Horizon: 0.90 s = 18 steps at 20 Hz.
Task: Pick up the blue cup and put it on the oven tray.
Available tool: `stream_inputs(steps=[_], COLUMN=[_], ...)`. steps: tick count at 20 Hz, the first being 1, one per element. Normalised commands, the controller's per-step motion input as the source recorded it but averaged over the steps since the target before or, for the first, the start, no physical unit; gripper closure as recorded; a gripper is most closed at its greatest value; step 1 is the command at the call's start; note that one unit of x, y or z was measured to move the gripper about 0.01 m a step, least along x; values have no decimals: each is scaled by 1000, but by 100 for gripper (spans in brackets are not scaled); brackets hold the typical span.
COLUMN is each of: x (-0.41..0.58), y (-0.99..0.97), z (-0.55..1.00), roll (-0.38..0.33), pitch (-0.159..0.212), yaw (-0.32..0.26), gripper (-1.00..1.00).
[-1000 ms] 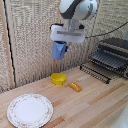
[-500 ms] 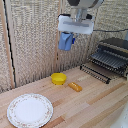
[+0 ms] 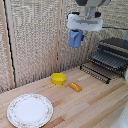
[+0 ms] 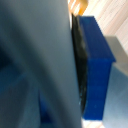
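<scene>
Blue cup aloft in my claw, the oven rack off to one side and lower down.

The small light-blue plastic cup point(image 3: 75, 38) hangs directly under my claw point(image 3: 76, 34), clenched between the fingers high over the wooden table point(image 3: 95, 105) — up close, the wrist view shows only a pale blue-grey wall point(image 4: 35, 65) pressed against a dark blue finger pad point(image 4: 97, 70). The dark wire oven tray of parallel bars point(image 3: 107, 62), pulled out of the black-and-silver toaster oven point(image 3: 117, 45), lies below me and toward the exterior view's right; that sideways-and-down offset is what my next move seems to turn on. The rack looks bare. Well below me sit the yellow bowl point(image 3: 58, 78) — its inside not visible — a small orange piece point(image 3: 75, 86), and, farther off, the round white patterned plate point(image 3: 29, 110), nothing on it.
</scene>
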Motion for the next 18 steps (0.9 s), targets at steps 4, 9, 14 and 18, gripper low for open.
stream_inputs(steps=[4, 9, 14, 18], x=[0, 1, 18, 44], y=[-592, -703, -897, -969], z=[0, -9, -35, -8], roll=[-306, -261, -143, -84], pitch=[-9, 0, 0, 0], yaw=[0, 0, 0, 0], gripper=[100, 100, 100, 100])
